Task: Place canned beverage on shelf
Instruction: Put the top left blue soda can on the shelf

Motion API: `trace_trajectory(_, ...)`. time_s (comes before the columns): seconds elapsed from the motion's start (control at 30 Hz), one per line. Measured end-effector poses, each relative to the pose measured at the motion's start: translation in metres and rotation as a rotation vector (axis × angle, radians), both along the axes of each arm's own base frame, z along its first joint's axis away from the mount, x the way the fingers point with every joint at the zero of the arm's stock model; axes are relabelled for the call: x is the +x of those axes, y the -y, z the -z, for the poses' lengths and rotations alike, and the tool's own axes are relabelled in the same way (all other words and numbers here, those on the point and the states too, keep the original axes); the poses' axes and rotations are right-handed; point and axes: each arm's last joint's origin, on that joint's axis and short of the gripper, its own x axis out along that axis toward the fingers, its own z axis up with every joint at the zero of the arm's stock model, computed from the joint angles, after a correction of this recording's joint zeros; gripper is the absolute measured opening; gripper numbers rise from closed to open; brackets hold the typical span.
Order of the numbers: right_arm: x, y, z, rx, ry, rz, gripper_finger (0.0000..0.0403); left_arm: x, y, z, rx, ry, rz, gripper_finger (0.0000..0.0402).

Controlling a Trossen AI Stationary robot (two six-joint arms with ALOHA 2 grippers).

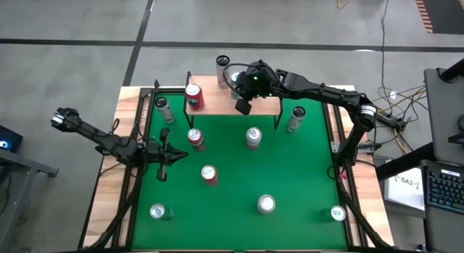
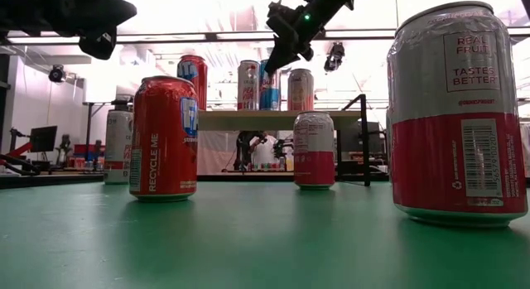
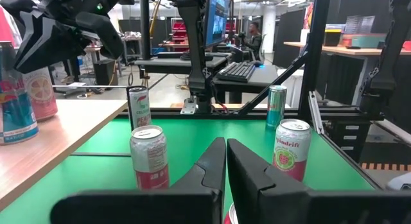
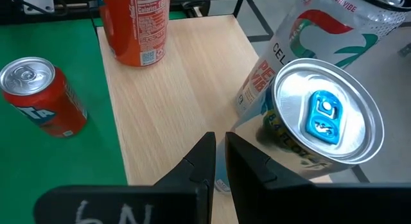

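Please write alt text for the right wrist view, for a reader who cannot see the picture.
The right gripper, its two dark fingers shut and holding nothing, hovers above the light wood shelf, beside a silver can with a blue pull tab. Farther along the shelf stands an orange-red can, and a smaller red can stands on the green table beside the shelf.

From overhead I see my right arm stretched from the right side of the table across to its far edge, elbow bent, wrist angled down. Its right pincer (image 1: 243, 106) hangs raised in the air, and my wrist camera shows its two dark fingers (image 4: 200, 161) drawn almost together with nothing between them. My left arm is held raised along the left side, reaching inward. Its left pincer (image 1: 161, 172) is fully closed, fingers (image 3: 212, 166) pressed together, empty.
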Motion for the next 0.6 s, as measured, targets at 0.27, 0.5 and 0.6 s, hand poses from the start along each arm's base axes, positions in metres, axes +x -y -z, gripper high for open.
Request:
trace_trajectory(0.27,-0.0001,0.0000,-0.0001,0.001,0.000,0.000,0.0027,0.0000,0.0000,0.0000,0.000,0.000,0.000,0.0000)
trace_trajectory(0.5,-0.0001,0.0001,0.0001,0.004,0.001,0.004,0.0027,0.0000,0.0000,0.0001,0.000,-0.001,0.000,0.0000)
trace_trajectory(0.6,-0.0001,0.0000,0.0001,0.008,0.003,0.007,0.0027,0.0000,0.0000,0.0001,0.000,-0.001,0.000,0.0000)
